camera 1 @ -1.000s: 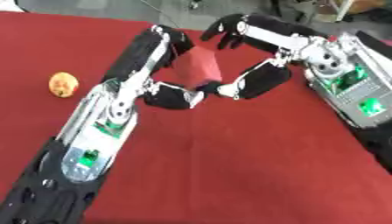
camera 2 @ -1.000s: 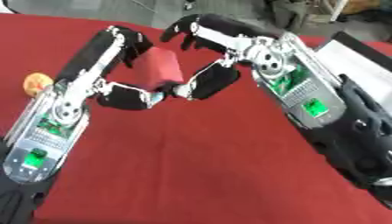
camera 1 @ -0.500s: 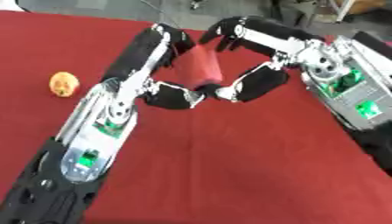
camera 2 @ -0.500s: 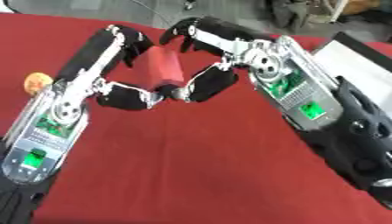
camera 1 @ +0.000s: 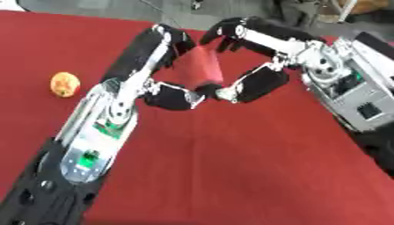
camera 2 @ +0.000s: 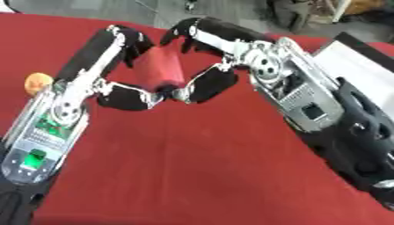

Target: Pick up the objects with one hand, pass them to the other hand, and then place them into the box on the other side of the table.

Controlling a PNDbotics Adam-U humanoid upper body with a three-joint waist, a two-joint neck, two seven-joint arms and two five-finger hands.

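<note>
On the far left of the red worktop (camera 1: 231,176) an orange fruit (camera 1: 64,84) lies by itself, well apart from both hands, probably waiting its turn. The left hand (camera 1: 171,96) comes next, its fingers and thumb curled round a red block (camera 1: 204,68) held tilted above the cloth near the middle. The right hand (camera 1: 248,84) meets it from the other side, one part touching the block's lower end and fingers (camera 1: 224,31) arched over its top. The block sits between the hands because this looks like the handover. I cannot tell which hand carries it. Both eye views show a pale box (camera 2: 355,70) at the right edge, likely where the block goes.
</note>
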